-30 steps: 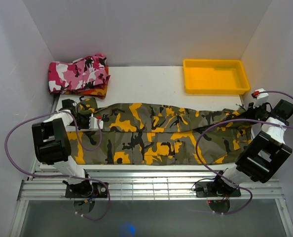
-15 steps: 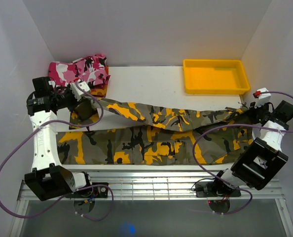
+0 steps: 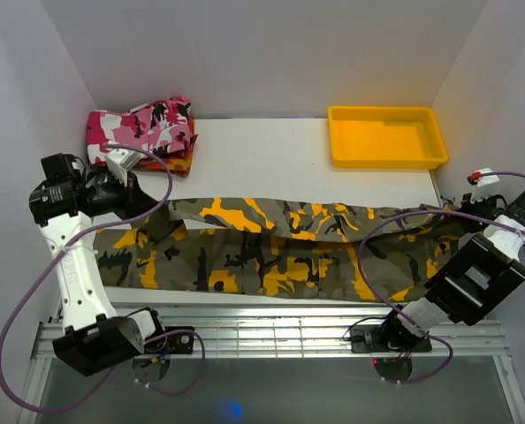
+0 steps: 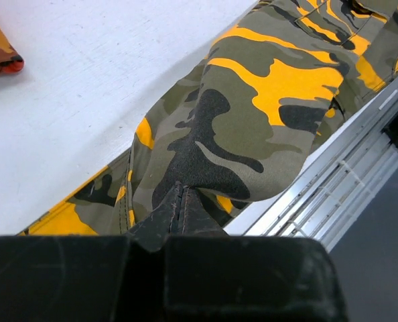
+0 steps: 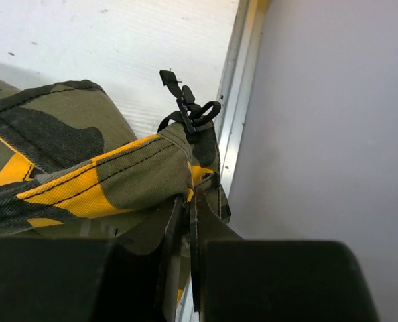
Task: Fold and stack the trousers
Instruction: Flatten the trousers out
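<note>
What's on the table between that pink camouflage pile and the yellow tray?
Nothing: in the top view, the white table between the pink camouflage pile and the yellow tray is bare.

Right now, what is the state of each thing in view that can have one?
Olive, yellow-orange and black camouflage cloth trousers: stretched lengthwise, held at both ends.
Left gripper: shut on the trousers.
Right gripper: shut on the trousers.
Yellow plastic tray: empty.
Pink, white and black camouflage garment: folded, lying on a red-orange garment.
</note>
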{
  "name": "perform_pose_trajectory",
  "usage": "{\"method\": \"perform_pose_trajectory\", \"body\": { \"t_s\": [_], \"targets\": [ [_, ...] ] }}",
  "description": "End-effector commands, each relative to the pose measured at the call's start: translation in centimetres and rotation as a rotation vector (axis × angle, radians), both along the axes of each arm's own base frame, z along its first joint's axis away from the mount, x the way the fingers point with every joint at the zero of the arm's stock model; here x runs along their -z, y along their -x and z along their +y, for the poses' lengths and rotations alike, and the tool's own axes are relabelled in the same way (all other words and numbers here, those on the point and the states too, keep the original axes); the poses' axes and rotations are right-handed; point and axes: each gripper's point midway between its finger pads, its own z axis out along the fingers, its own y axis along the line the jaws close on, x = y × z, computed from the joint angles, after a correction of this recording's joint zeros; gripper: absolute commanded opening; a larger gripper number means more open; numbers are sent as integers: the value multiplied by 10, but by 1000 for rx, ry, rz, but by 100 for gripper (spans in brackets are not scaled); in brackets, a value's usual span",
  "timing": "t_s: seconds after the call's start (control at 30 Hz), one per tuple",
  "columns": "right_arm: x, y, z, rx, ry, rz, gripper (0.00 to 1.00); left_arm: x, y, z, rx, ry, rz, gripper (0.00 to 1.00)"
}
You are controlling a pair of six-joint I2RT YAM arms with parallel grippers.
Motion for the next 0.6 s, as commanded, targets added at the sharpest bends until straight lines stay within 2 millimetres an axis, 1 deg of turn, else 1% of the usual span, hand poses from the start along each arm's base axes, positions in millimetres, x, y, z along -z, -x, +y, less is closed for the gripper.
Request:
{"method": "perform_pose_trajectory", "body": {
  "t_s": [0.0, 0.03, 0.07, 0.1, 0.13, 0.17, 0.2, 0.23, 0.27, 0.3, 0.33, 0.37, 0.4, 0.43, 0.47, 0.5, 0.53, 0.57],
  "targets": [
    [-21, 4, -23, -31, 118, -58, 8, -11, 28, -17, -27, 102, 66, 0],
    [-16, 6, -23, -54, 114, -27, 8, -5, 28, -18, -40, 128, 108, 0],
    [-13, 6, -22, -64, 102, -4, 8, -5, 27, -20, -46, 156, 132, 0],
    [-11, 6, -21, -75, 83, 12, 8, -2, 20, -19, -66, 203, 192, 0],
    [-12, -2, -27, -73, 69, 28, 8, -4, 12, -18, -82, 237, 214, 0],
    [-9, -9, -21, -55, 22, 58, 8, -7, -4, -13, -97, 252, 200, 0],
    [-8, -16, -23, -35, 10, 70, 8, 0, -23, -8, -154, 324, 295, 0],
    [2, -22, -25, -14, -7, 111, 8, 3, -38, -3, -174, 346, 315, 0],
    [-2, -39, -20, -21, 4, 109, 8, -5, -62, 6, -184, 349, 267, 0],
    [0, -46, -16, 24, -37, 125, 8, 0, -82, 15, -222, 354, 276, 0],
    [3, -53, -14, 38, -42, 147, 8, 16, -107, 25, -292, 425, 378, 0],
    [11, -67, -3, 31, -36, 182, 8, 7, -134, 37, -301, 416, 311, 0],
    [14, -75, 4, 60, -62, 201, 8, 12, -154, 47, -332, 428, 312, 0],
    [28, -79, 5, 89, -50, 253, 8, 39, -180, 61, -397, 441, 377, 0],
    [29, -91, 18, 71, -54, 261, 8, 43, -202, 74, -423, 429, 332, 0],
    [25, -101, 20, 78, -53, 250, 10, 38, -222, 83, -436, 416, 291, 0],
    [35, -106, 18, 124, -40, 282, 17, 46, -236, 91, -449, 408, 292, 6],
    [36, -115, 26, 122, -17, 290, 27, 83, -252, 102, -479, 397, 358, 12]
  ]
}}
